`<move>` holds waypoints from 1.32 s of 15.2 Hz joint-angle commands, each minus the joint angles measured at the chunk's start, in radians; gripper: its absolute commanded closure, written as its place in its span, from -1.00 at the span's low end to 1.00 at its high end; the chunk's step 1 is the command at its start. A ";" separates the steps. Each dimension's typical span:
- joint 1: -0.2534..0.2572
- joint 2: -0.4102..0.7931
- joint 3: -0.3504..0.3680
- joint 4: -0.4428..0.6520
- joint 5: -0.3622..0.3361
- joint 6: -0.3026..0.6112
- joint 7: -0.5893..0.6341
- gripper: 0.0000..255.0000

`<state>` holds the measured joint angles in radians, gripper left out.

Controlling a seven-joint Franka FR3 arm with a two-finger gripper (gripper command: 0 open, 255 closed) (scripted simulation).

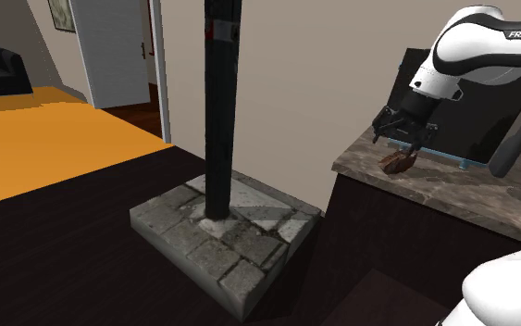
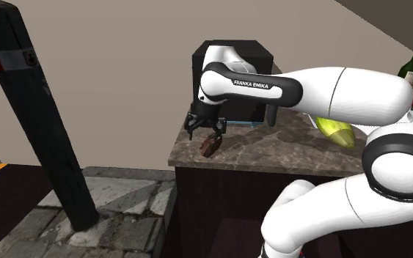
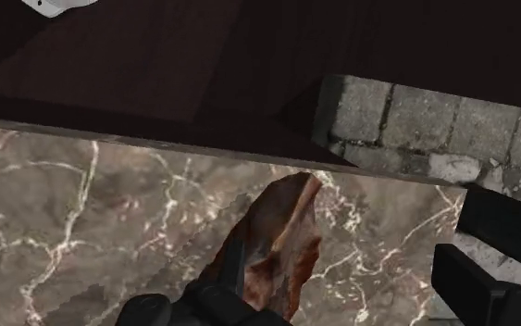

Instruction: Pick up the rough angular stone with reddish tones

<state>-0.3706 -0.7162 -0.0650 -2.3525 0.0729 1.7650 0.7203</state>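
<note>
Dark-floored room with beige walls; a flat orange surface (image 1: 36,139) and a white door (image 1: 110,46) at the shoulder view's left. Brown marble-topped desk (image 2: 285,150) with white veins and a dark cabinet front below.

Claw (image 3: 328,287) is low over the end of the desk, pointing down, its 2 fingers apart. Stone (image 3: 277,245) lies on the marble under 1 of them. 1 finger (image 3: 184,310) seems right against it and the other finger (image 3: 485,282) is well apart, so it is not clasped.

The stone sits close to the desk edge, at the end nearest the black post (image 1: 221,102).

Containers: 1 dark green bottle (image 2: 411,67) stands upright at the far end of the desk; contents cannot tell.

Around:
- black box (image 2: 234,59) stands on the desk just behind the claw, with a pale blue strip at its foot
- yellow-green oblong thing (image 2: 337,132) lies on the marble beyond the arm, partly hidden by it
- the black post rises off the desk from a square base of grey paving stones (image 1: 221,236) on the floor, near the desk's end and apart from the claw

Stone look: rough, angular, wedge-shaped, reddish-brown with darker faces and a paler tan ridge, its narrow end toward the desk edge.
</note>
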 commanded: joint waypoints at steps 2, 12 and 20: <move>-0.099 -0.026 0.000 -0.012 -0.009 0.035 0.174 -1.00; -0.157 -0.059 0.001 -0.131 -0.014 0.145 0.258 -1.00; -0.156 -0.061 0.002 -0.131 -0.014 0.144 0.260 1.00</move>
<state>-0.5273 -0.7774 -0.0630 -2.4820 0.0589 1.9095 0.9799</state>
